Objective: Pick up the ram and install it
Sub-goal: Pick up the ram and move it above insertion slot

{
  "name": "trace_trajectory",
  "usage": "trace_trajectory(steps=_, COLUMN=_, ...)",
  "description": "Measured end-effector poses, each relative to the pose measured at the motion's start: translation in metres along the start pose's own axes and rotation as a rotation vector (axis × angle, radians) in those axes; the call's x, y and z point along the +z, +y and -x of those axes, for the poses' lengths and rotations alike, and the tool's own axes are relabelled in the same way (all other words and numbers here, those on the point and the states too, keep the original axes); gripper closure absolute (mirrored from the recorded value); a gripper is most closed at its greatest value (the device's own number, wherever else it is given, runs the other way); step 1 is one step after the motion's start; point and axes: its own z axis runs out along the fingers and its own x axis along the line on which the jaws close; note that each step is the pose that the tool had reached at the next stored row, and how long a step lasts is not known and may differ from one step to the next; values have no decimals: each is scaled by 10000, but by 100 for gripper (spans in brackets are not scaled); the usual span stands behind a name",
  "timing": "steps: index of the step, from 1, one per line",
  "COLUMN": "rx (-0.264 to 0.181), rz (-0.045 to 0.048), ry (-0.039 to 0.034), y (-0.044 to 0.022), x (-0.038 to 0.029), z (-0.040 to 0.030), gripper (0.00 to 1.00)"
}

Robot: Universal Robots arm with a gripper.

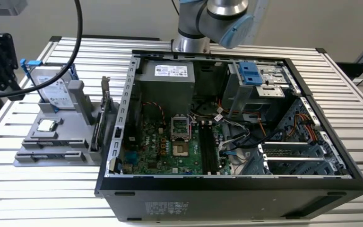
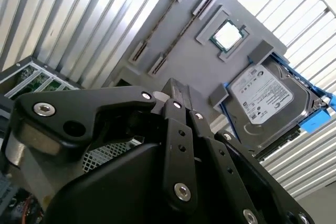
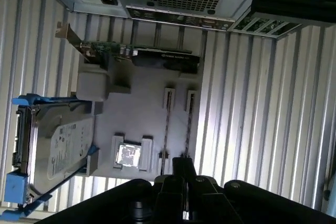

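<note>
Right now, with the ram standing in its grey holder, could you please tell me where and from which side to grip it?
Probably at mid-length of the ram, pinching its two flat faces near the exposed upper edge, coming straight down from above. It stands on its long edge in the grey holder, whose end brackets cover both tips.

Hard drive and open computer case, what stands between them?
An upright card with a metal bracket, in the grey holder, stands between the hard drive and the case; the exterior view shows it.
</note>
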Motion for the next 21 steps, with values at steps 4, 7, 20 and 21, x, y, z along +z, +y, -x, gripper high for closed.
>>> trace_trajectory(steps=4, rx=425, rz=-7, ry=-21, y=-3, x=4, z=0, gripper=100)
trace_trajectory(steps=7, rx=749, rz=-12, ry=-36, y=-5, x=8, z=-1, gripper=100)
trace_trajectory(steps=20, rx=2142, rz=-33, ry=-105, y=-16, x=21, z=-2, gripper=100)
trace_trajectory(steps=21, rx=2244, rz=-35, ry=-110, y=-17, x=22, z=-2, gripper=100)
